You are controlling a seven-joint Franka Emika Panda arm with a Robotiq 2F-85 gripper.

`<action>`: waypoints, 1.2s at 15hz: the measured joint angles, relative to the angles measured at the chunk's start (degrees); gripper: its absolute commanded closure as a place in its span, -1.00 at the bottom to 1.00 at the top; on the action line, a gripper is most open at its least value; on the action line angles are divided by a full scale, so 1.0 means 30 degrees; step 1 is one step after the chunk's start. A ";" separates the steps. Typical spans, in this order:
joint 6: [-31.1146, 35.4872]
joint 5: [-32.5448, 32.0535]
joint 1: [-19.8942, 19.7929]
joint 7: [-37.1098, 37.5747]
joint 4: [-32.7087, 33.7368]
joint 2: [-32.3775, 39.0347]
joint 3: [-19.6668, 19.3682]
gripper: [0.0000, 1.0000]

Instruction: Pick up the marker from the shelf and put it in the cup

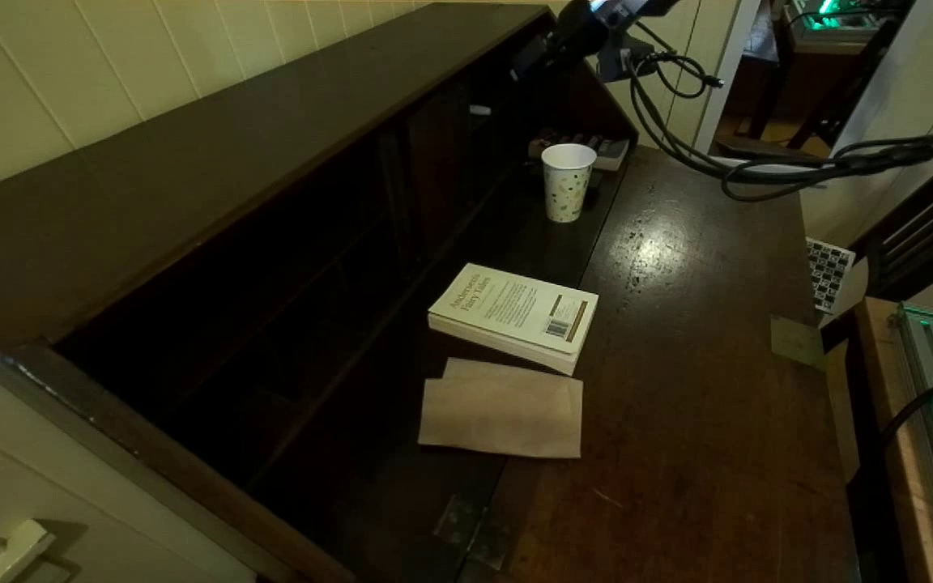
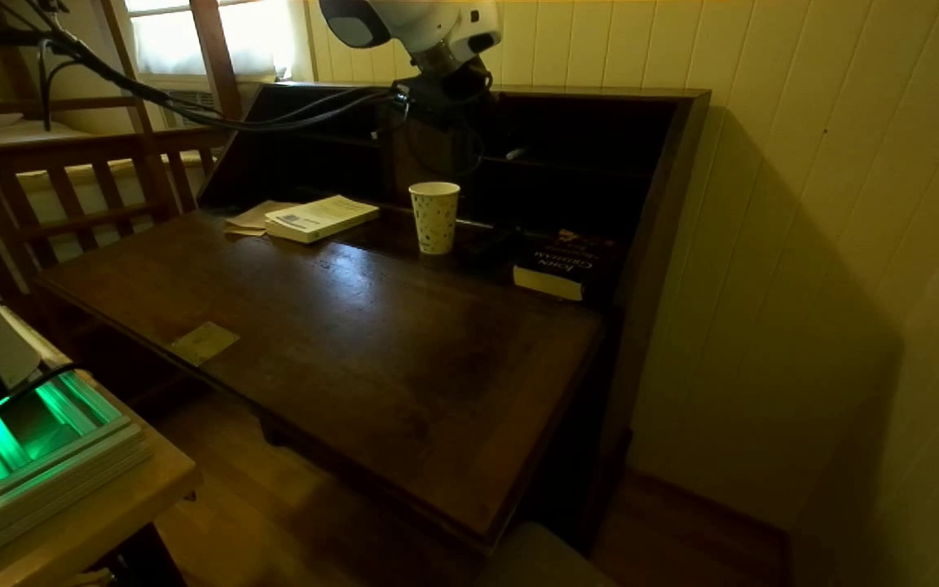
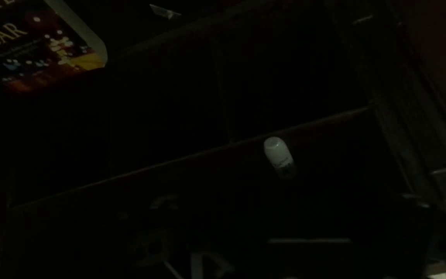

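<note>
The marker shows as a short white end with a dark body. It lies on a ledge of the dark brown shelf (image 1: 272, 105), seen in both exterior views (image 1: 479, 110) (image 2: 516, 152). In the wrist view the marker (image 3: 279, 155) sits near the ledge's edge; its far part fades into shadow. The white speckled cup (image 1: 568, 182) stands upright below, and also shows in an exterior view (image 2: 435, 218). My gripper (image 3: 290, 201) appears open and empty, its dark fingers apart at lower left and right. In an exterior view the gripper (image 1: 525, 66) is at the shelf front, apart from the marker.
A dark book (image 2: 555, 265) lies behind the cup at the shelf's end; it also shows in the wrist view (image 3: 41, 50). A white book (image 1: 515, 312) and brown papers (image 1: 503, 413) lie on the desk. Upright boards (image 1: 394, 194) divide the compartments. Cables (image 1: 798, 170) hang from the arm.
</note>
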 measured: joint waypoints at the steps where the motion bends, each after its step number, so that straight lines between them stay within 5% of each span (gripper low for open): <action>1: 0.0000 0.0772 -0.0188 -0.0950 0.0220 0.0132 0.0189 -1.00; 18: -0.2507 1.0245 -0.1354 -1.3392 0.2136 0.2068 0.0738 -1.00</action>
